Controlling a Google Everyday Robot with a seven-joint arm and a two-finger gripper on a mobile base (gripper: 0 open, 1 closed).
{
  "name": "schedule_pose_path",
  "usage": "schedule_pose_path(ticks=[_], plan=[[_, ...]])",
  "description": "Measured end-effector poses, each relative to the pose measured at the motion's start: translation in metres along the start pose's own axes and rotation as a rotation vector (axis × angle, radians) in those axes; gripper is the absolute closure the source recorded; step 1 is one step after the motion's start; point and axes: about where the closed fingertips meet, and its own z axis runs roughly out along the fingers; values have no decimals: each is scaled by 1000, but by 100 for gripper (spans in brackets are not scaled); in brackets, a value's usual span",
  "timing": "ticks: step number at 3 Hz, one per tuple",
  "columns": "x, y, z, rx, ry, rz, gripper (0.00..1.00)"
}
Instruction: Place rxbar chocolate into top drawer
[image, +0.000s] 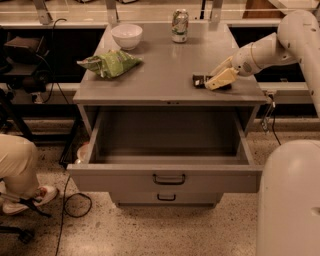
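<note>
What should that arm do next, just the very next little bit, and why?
Probably lift the rxbar chocolate off the cabinet top: the gripper is down at the bar near the right edge, and the top drawer below already stands open.

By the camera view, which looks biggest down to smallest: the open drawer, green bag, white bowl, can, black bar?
1. drawer, by far
2. green bag
3. bowl and can, too close to rank
4. bar, though the gripper, at the table's right side, partly hides it
</note>
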Motion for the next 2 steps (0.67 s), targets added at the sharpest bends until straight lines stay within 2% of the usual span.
schedule_pose_path(ticks=[1,2], plan=[[0,0,0,0,0,0,100],[0,0,0,0,0,0,100]])
